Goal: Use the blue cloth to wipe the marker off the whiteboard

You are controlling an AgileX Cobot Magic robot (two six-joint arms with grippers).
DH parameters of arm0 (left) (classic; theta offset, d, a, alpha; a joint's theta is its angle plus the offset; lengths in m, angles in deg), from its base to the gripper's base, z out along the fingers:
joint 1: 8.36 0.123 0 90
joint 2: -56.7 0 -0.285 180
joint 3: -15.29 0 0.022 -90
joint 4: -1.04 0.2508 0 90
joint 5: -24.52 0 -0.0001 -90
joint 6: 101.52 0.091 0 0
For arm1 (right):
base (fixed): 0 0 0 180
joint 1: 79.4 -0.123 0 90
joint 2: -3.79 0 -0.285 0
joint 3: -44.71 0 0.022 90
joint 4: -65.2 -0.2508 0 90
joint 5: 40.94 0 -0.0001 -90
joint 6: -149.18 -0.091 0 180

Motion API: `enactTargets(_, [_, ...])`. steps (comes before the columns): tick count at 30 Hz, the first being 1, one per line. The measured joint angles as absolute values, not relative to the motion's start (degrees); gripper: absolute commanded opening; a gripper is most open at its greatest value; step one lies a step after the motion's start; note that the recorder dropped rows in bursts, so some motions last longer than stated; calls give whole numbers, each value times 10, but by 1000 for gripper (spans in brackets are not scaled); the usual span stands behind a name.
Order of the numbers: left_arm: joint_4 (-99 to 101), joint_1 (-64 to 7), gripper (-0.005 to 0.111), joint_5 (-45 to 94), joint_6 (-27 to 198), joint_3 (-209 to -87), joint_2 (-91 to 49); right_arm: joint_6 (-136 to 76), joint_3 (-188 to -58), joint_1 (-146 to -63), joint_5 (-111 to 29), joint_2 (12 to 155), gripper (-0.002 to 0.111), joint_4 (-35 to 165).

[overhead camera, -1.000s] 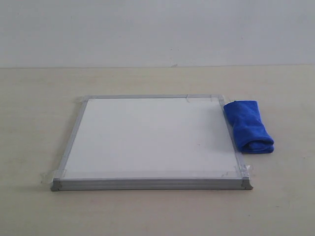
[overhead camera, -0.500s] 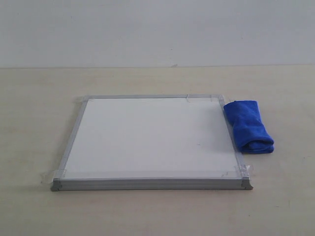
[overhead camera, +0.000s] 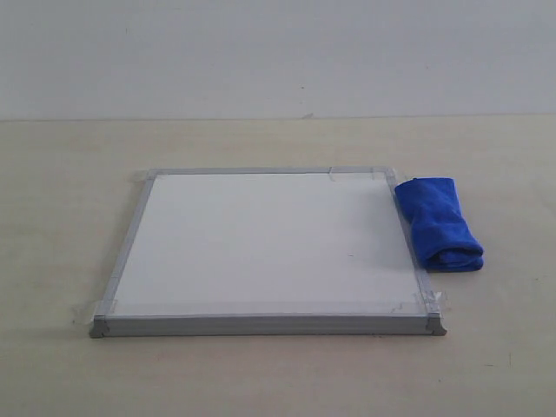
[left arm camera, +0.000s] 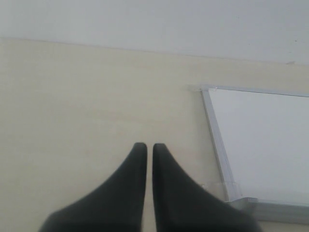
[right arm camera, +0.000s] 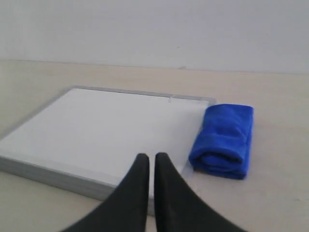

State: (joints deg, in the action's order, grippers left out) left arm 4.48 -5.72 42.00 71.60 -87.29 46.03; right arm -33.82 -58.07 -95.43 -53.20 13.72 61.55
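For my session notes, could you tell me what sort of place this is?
Probably a bare lab test bench: a pale table before a blank white wall, with a taped-down whiteboard and blue cloth.

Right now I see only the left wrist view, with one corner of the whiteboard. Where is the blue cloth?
Observer: The blue cloth lies folded beside the whiteboard, at its right edge in the exterior view.
Operator: Does a pincer hold it?
Observer: No. The right pincer is shut, empty, and apart from it.
Operator: Is the red line visible?
Observer: I can find none; the exterior view shows only a tiny speck on the white surface.
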Motion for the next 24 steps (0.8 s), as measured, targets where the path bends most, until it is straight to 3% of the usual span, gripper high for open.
enactTargets(12, [45, -57, 4, 420, 716, -873, 460, -338, -581, -828, -610, 119, 1, 637])
enactTargets(24, [45, -57, 4, 420, 716, -873, 460, -353, -581, -821, -612, 119, 1, 637])
